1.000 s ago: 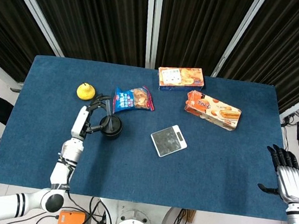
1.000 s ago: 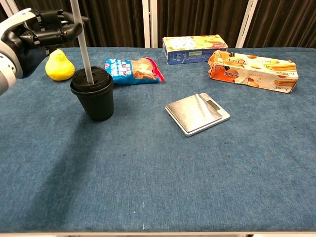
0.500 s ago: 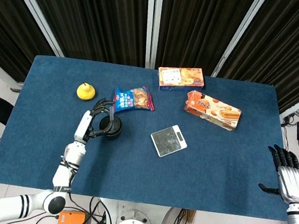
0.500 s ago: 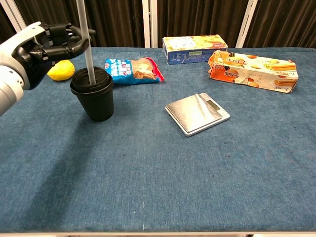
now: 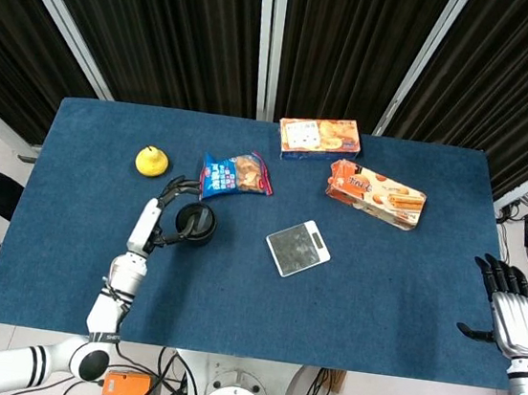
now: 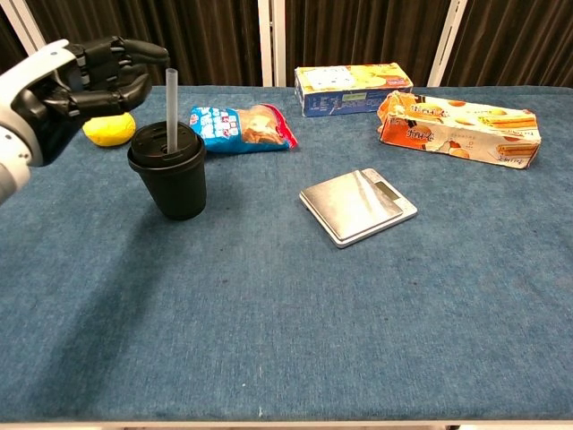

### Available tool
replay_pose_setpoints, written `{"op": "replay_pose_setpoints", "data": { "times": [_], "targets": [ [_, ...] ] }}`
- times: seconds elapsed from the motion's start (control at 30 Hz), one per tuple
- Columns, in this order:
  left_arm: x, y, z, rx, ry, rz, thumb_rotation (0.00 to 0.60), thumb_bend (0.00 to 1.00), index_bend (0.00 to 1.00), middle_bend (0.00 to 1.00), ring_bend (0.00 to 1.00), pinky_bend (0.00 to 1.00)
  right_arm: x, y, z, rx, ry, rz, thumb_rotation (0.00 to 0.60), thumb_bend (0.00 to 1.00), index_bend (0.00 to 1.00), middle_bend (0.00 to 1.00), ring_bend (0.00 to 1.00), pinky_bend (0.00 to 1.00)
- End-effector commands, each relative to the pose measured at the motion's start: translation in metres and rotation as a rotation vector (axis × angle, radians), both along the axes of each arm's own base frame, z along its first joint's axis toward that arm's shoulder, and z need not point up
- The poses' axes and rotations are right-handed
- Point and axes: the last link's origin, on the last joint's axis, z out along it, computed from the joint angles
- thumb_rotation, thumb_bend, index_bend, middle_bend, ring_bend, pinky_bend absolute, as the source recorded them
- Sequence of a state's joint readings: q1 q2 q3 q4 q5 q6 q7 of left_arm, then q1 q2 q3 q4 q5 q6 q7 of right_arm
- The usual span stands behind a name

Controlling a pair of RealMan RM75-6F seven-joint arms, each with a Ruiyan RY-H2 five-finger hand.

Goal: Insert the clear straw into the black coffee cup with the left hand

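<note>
Chest view puts my left hand (image 6: 85, 76) at the far left, fingers curled in beside the top of the clear straw (image 6: 170, 106); I cannot tell whether they still pinch it or only touch it. That straw stands upright in the lid of the black coffee cup (image 6: 168, 172), its upper part sticking out above the rim. Behind the cup lies a yellow pear (image 6: 109, 130), partly hidden by my hand, and just right of it a blue snack bag (image 6: 242, 127). Further right, a silver kitchen scale (image 6: 357, 206) sits mid-table, with two biscuit boxes (image 6: 353, 88) near the far edge. From the head view, my right hand (image 5: 508, 314) rests off the table's right edge, fingers spread, holding nothing.
</note>
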State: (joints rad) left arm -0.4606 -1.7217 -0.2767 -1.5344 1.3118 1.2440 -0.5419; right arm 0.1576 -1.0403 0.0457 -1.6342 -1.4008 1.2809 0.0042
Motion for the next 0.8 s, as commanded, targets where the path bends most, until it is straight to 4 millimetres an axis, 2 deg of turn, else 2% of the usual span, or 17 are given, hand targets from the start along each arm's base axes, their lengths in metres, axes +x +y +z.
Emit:
{"op": "replay_pose_setpoints", "data": {
  "times": [0.03, 0.13, 0.23, 0.4, 0.5, 0.6, 0.7, 0.8],
  "targets": [
    [-0.013, -0.005, 0.017, 0.026, 0.059, -0.005, 0.598, 0.40, 0.25, 0.16, 0.00, 0.00, 0.000, 0.000, 0.002, -0.005, 0.002, 0.000, 0.600, 0.11, 0.00, 0.07, 0.00, 0.03],
    [-0.036, -0.009, 0.043, 0.059, 0.199, 0.002, 0.567, 0.40, 0.24, 0.15, 0.00, 0.00, -0.001, -0.001, 0.006, -0.015, 0.003, 0.001, 0.600, 0.11, 0.00, 0.07, 0.00, 0.03],
    [-0.064, -0.014, 0.073, 0.112, 0.383, 0.039, 0.560, 0.40, 0.24, 0.14, 0.00, 0.00, -0.002, -0.003, 0.010, -0.034, -0.004, 0.004, 0.600, 0.11, 0.00, 0.07, 0.00, 0.03],
    [-0.113, -0.034, 0.125, 0.189, 0.802, 0.107, 0.563, 0.39, 0.24, 0.15, 0.00, 0.00, -0.006, -0.004, 0.017, -0.061, -0.032, 0.004, 0.600, 0.11, 0.00, 0.07, 0.00, 0.03],
    [-0.135, -0.049, 0.148, 0.237, 1.031, 0.144, 0.572, 0.39, 0.24, 0.16, 0.00, 0.00, -0.007, -0.003, 0.020, -0.068, -0.068, 0.005, 0.600, 0.11, 0.00, 0.07, 0.00, 0.03],
    [-0.150, -0.068, 0.164, 0.247, 1.128, 0.187, 0.600, 0.37, 0.24, 0.16, 0.00, 0.00, -0.007, -0.001, 0.024, -0.077, -0.099, 0.013, 0.600, 0.11, 0.00, 0.07, 0.00, 0.03],
    [-0.160, -0.087, 0.173, 0.234, 1.155, 0.222, 0.600, 0.37, 0.24, 0.16, 0.00, 0.00, -0.006, 0.001, 0.025, -0.083, -0.110, 0.024, 0.600, 0.11, 0.00, 0.07, 0.00, 0.03],
    [-0.166, -0.107, 0.178, 0.203, 1.176, 0.238, 0.590, 0.30, 0.24, 0.16, 0.00, 0.00, -0.005, 0.001, 0.024, -0.078, -0.112, 0.034, 0.600, 0.11, 0.00, 0.07, 0.00, 0.03]
  ]
}}
